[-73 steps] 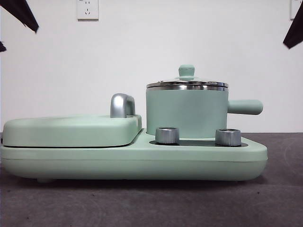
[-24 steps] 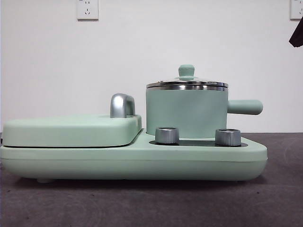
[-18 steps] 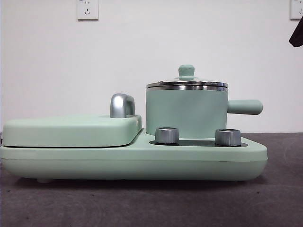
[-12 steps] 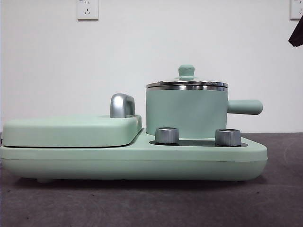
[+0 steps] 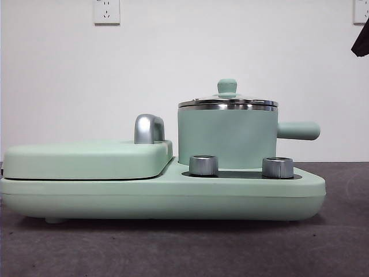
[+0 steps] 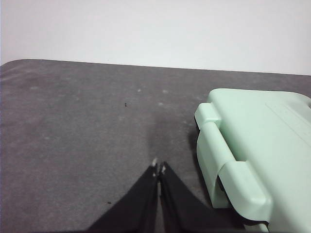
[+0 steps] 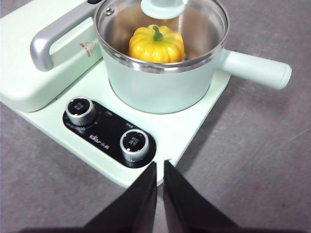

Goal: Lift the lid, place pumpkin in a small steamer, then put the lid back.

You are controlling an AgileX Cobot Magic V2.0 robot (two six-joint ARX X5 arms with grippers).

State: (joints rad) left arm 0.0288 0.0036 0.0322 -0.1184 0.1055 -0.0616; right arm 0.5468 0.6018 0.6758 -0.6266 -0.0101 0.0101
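The small steamer (image 5: 228, 138) (image 7: 160, 82), a mint-green pot with a straight side handle, stands on the right half of the appliance. The lid (image 5: 227, 101) (image 7: 162, 19), clear glass with a steel rim and mint knob, sits on it. Through the glass the yellow pumpkin (image 7: 156, 44) with its green stem rests inside the pot. My right gripper (image 7: 159, 167) is shut and empty, held back above the table in front of the control panel. My left gripper (image 6: 158, 166) is shut and empty over bare grey table, beside the griddle's end.
The wide griddle cover (image 5: 86, 158) (image 6: 262, 145) with a steel handle (image 5: 149, 128) (image 7: 53, 39) fills the appliance's left half. Two steel dials (image 5: 203, 165) (image 7: 81, 110) sit on the black panel before the pot. A black arm tip (image 5: 361, 46) shows at the top right corner.
The black arm tips at both top corners have drawn back: the left one has left the view, the right one shows less. The pot and lid have not moved.
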